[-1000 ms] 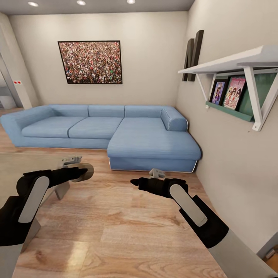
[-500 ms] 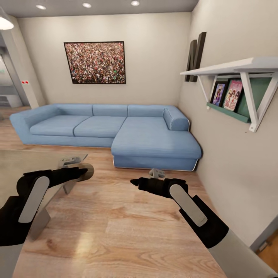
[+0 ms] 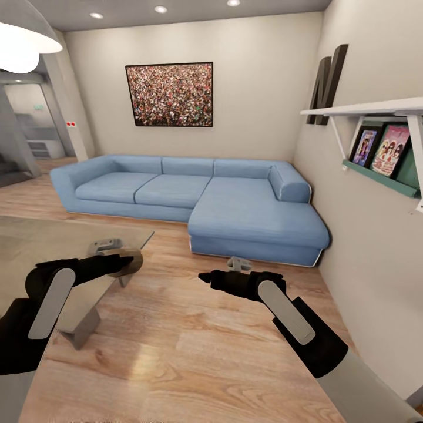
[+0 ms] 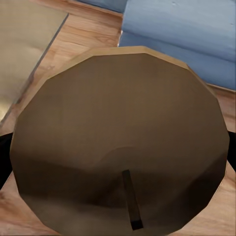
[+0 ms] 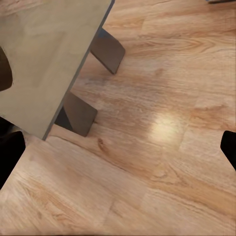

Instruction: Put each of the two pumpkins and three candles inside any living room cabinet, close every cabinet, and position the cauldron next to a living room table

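I saw a blue corner sofa (image 3: 200, 202) against the far wall, a crowd picture (image 3: 169, 94) hanging above it. On the right wall sat a white shelf (image 3: 364, 108) with framed prints (image 3: 379, 147) beneath. Wood floor (image 3: 194, 346) lay near me.

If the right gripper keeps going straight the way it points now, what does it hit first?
Probably the bare wood floor: its wrist view looks down on planks between the open fingers, with the table off to one side.

A wood floor (image 3: 194, 346) carries a blue corner sofa (image 3: 235, 205) by the far wall and a glass-topped table (image 3: 35, 252) on slanted grey legs (image 5: 105, 49). A wall shelf (image 3: 376, 108) holds framed pictures (image 3: 379, 147).
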